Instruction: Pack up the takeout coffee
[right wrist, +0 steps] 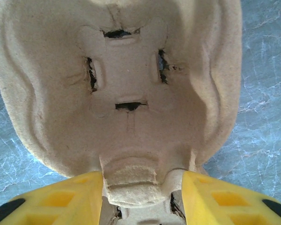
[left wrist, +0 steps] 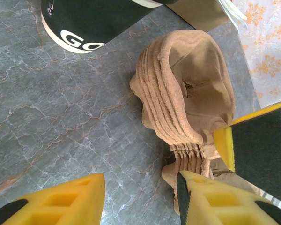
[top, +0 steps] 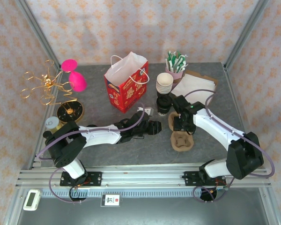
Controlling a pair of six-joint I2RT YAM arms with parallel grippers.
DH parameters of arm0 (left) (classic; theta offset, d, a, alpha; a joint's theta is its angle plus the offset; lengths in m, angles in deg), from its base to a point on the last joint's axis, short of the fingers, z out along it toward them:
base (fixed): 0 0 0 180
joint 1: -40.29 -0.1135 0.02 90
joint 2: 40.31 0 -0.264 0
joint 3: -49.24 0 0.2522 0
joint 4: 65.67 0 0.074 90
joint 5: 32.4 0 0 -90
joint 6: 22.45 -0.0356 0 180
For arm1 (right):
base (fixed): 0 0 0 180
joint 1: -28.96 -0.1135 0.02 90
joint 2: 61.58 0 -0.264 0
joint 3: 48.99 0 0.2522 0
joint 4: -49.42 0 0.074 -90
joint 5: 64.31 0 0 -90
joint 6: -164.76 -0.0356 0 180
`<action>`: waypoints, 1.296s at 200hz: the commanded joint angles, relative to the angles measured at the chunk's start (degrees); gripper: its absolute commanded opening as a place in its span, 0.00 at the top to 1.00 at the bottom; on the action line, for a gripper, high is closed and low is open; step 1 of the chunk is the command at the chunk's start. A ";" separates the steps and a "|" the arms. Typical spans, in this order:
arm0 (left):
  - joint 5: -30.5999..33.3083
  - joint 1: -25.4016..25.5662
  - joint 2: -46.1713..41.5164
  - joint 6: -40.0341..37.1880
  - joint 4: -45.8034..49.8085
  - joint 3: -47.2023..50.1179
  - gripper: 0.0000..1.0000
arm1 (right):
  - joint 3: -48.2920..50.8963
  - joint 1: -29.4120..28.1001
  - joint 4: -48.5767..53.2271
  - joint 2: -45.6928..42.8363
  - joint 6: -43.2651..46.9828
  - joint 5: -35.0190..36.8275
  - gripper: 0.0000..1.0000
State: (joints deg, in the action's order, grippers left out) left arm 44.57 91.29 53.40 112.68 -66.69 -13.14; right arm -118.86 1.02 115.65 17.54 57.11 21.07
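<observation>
One stack of nested pulp cup carriers (top: 182,139) lies on the table (top: 131,152) right of centre, just in front of one black cup (top: 163,105) and one stack of pale paper cups (top: 164,83), with one red gift bag (top: 126,86) standing to their left. The right gripper (right wrist: 143,177) has its two fingers (right wrist: 75,197) pressed against either side of the top carrier's narrow middle. The left gripper (left wrist: 140,177) holds nothing: its two fingers (left wrist: 61,201) are moderately apart over bare table, one just beside the stack's waist.
</observation>
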 commanded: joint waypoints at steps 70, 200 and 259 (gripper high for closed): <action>-0.22 0.24 0.14 0.93 -2.22 0.05 0.54 | -0.93 -0.90 -0.19 1.23 0.69 2.51 0.56; -1.46 0.31 1.44 0.93 -1.85 -1.59 0.54 | -1.85 -1.76 0.35 0.82 -0.12 2.03 0.67; -3.67 0.32 2.09 3.22 -3.07 -1.96 0.56 | -1.82 0.05 1.28 -1.68 -0.20 -0.53 0.69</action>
State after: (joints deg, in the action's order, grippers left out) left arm 42.82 91.29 54.12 114.25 -67.11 -13.22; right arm -119.35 -0.14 115.49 18.13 57.46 21.18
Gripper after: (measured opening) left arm 0.451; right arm 0.317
